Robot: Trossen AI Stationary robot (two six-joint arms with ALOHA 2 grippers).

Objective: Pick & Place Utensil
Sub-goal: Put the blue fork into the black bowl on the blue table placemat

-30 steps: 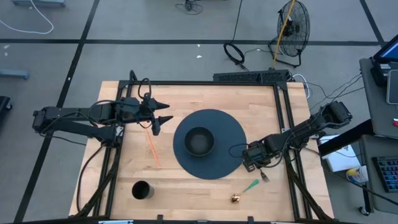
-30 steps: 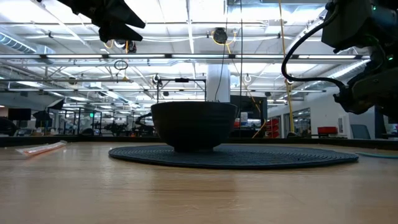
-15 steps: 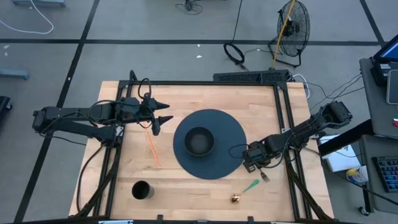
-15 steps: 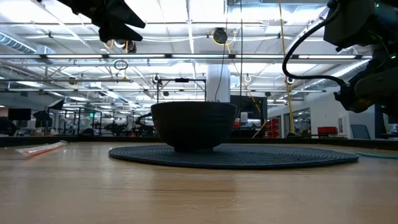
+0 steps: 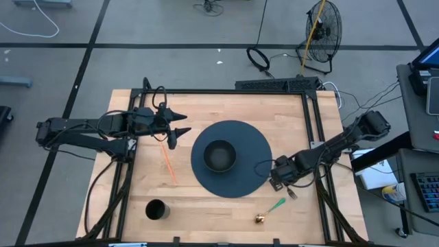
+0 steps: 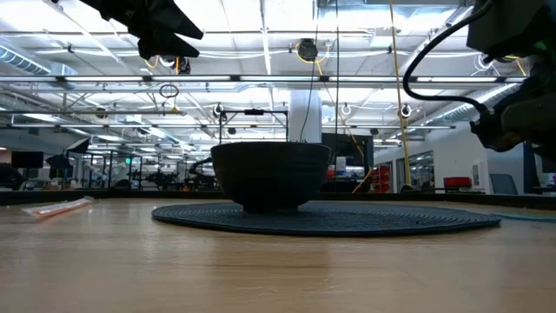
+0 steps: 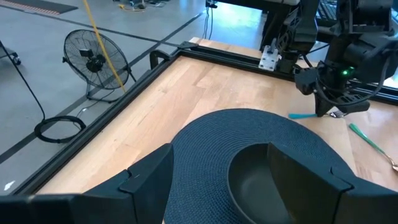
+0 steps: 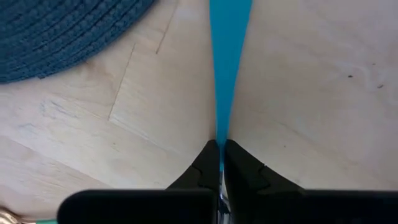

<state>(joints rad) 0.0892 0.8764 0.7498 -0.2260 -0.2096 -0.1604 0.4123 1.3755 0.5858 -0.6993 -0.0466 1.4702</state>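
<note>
Now the right gripper, at the mat's four o'clock edge, pinches the blue utensil by its thin neck; it could swing or slip during lifting. Left gripper waits, jaws wide.

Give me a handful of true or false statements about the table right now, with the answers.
1. The right gripper is shut on the blue utensil. True.
2. The bowl sits on the round mat. True.
3. The left gripper holds the orange straw. False: its fingers are open and empty, and the straw lies on the table.
4. The black cup stands on the mat. False: it stands on bare wood near the table's front edge, left of the mat.
5. A green utensil lies on the table near the right gripper. True.
</note>
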